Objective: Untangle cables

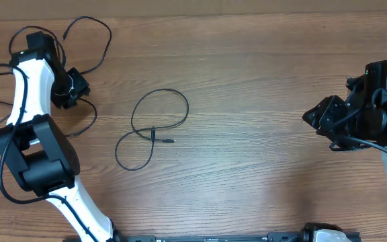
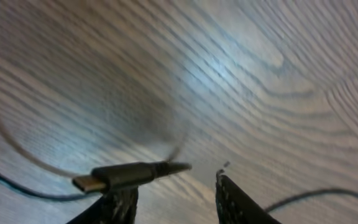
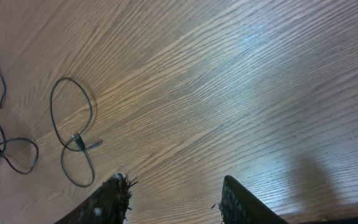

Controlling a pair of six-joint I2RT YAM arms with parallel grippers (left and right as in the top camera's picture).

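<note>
On the wooden bench (image 1: 247,67) the cables (image 1: 154,128) lie in two groups, both on its left half. At about 10 o'clock on the bench, the left end effector (image 1: 71,89) hangs low among the strands of the left cable (image 1: 98,25), a thin black cord. It arcs out from the white left arm (image 1: 29,94) towards 12 o'clock and curls back down beside the end effector. The left wrist view shows this cable's plug (image 2: 126,176), black with a silvery tip, lying crosswise at the tip of one of the fingers (image 2: 120,202). Its cord end points into the gap. The jaws stand narrow but apart, and I cannot tell whether the plug is actually pinched or only resting there. Just at 9 o'clock from the bench centre lies the middle cable (image 1: 180,101), flat and apart from the others. It forms two loose loops that cross each other. Its two small plug ends sit near that crossing, at about 3 o'clock of the lower loop. Far over at 3 o'clock, the right end effector (image 1: 311,117) points towards the centre, well apart from every cable. Its jaws are partly spread over bare wood and hold nothing.
</note>
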